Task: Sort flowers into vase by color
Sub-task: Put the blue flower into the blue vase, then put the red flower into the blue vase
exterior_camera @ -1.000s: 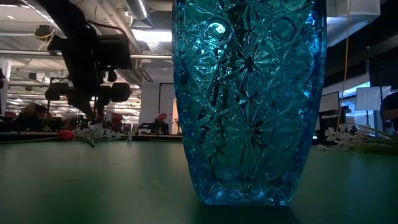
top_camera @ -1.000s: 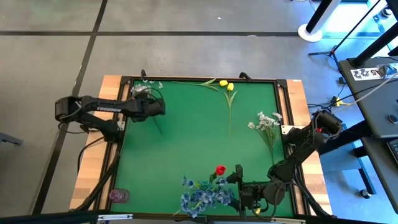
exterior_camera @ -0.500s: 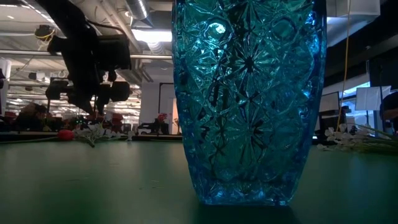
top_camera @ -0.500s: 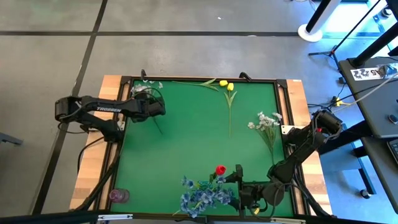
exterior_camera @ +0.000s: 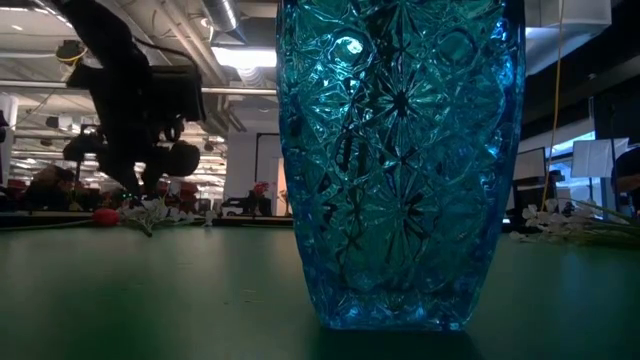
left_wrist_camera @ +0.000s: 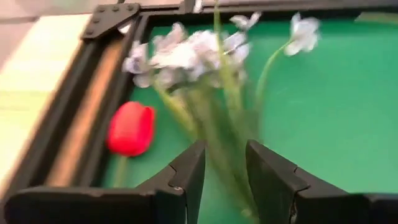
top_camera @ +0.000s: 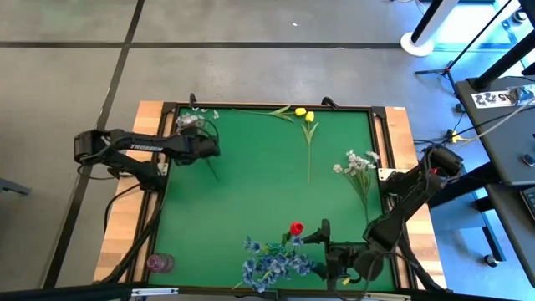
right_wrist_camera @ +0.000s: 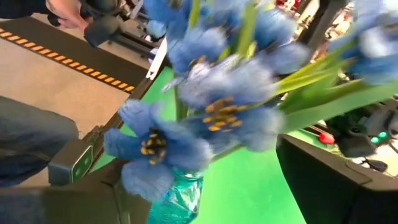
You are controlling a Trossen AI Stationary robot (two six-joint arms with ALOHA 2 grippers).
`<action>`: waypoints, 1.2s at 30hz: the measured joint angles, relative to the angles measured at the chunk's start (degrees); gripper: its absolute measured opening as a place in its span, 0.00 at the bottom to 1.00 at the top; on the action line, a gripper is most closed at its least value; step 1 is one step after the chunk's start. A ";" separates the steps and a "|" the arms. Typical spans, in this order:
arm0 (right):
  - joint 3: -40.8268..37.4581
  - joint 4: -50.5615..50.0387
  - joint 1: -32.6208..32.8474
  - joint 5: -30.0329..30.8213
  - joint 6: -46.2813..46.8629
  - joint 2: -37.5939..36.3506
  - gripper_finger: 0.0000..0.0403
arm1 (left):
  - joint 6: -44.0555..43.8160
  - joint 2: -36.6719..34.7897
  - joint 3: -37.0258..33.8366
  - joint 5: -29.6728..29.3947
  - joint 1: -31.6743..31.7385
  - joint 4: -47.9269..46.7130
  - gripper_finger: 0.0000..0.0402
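The left claw [top_camera: 209, 147] hangs over the far left corner of the green worktop [top_camera: 259, 201], its two dark fingers [left_wrist_camera: 186, 171] set partly apart with the thin green stalks of a white spray [left_wrist_camera: 186, 59] showing between them; the stalks lie below the fingers, not yet gripped. The pale blossoms fan out just beyond the fingertips, toward the black corner frame [left_wrist_camera: 112, 12], and a red tulip [left_wrist_camera: 130, 127] lies flat on the green just beside the spray, against the frame rail. From above, this spray [top_camera: 194, 121] shows at the claw's tip, with a few loose white blossoms [top_camera: 205, 113] near the far edge. The right claw [top_camera: 322, 251] is at the near edge of the worktop with its jaws well open, just beside the bushy blue bunch [top_camera: 272, 263]; in the right wrist view the blue flowers [right_wrist_camera: 211, 106] fill the picture right in front of it, standing in a blue glass vase [right_wrist_camera: 180, 196], and I cannot tell whether the claw touches them. A second red tulip [top_camera: 295, 227] shows close to that claw, beside the blue bunch. Well apart, two yellow tulips [top_camera: 304, 115] lie near the far edge, and another white spray [top_camera: 358, 163] lies near the right side. In the low view the blue vase [exterior_camera: 400, 160] stands close up.
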 joint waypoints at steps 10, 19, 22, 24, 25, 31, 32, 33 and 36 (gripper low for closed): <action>0.00 -2.50 2.13 3.70 1.55 -1.09 0.78 | 0.55 1.24 -0.33 8.67 6.95 -10.87 0.28; 0.02 -3.15 2.07 4.14 1.52 -1.09 0.78 | 5.32 8.08 -0.35 8.39 15.02 -9.78 0.28; 0.02 -4.72 2.07 4.12 1.81 -1.09 0.78 | 6.70 10.18 -0.37 8.90 16.45 -8.49 0.28; 0.02 -5.56 2.07 4.12 2.23 -1.09 0.78 | 6.93 11.39 -0.37 8.95 16.71 -7.14 0.28; 0.02 -5.97 2.07 4.12 2.54 -1.09 0.78 | 6.98 11.94 -0.35 8.87 16.71 -6.65 0.28; 0.02 -7.60 2.07 4.12 3.88 -1.09 0.78 | 6.94 14.81 -0.15 7.19 17.04 -5.75 0.28; 0.02 -7.66 2.07 4.12 3.86 -1.09 0.78 | 6.95 15.29 -0.11 7.06 17.27 -5.75 0.27; 0.02 -7.87 2.07 4.12 3.86 -1.09 0.78 | 6.96 15.60 -0.11 6.87 17.45 -5.64 0.26; 0.02 -8.35 2.07 4.10 3.86 -1.09 0.78 | 6.92 16.31 -0.13 6.39 17.63 -5.24 0.20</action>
